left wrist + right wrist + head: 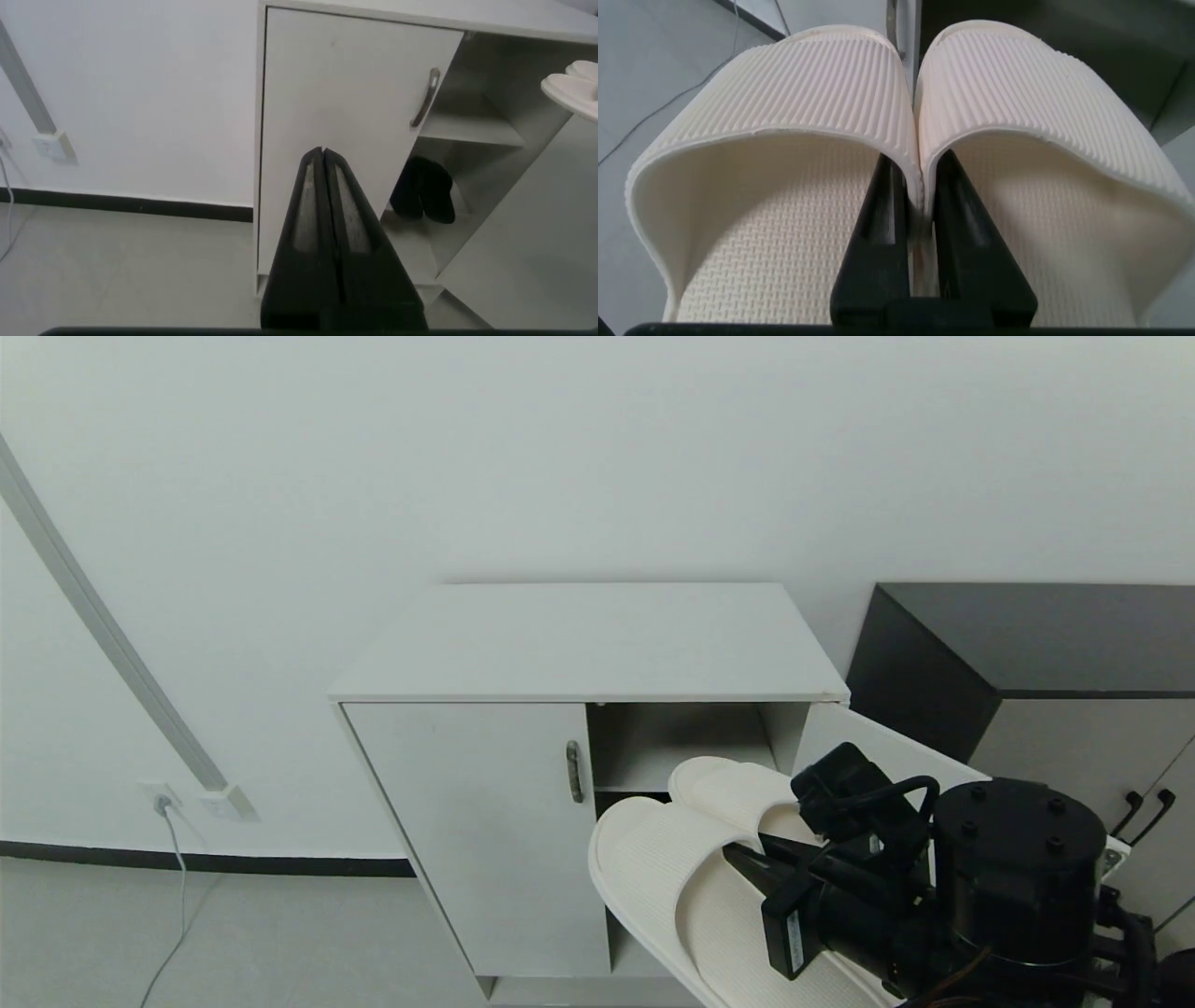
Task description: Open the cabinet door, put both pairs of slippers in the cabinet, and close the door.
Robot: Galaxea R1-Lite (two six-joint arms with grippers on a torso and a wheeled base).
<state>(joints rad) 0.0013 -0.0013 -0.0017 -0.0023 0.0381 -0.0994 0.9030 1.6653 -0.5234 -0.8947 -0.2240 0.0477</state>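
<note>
Head view: we hold the slippers [653, 868] pinched in the right gripper [920, 182] at 5 o'clock of the cabinet [579, 644], left gripper [323, 159] closed and empty; next, advance them onto a shelf [644, 775].

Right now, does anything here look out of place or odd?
Nothing stands out. The right pincer grips the cream slippers side by side before the open cabinet door; a dark pair already sits inside.
</note>
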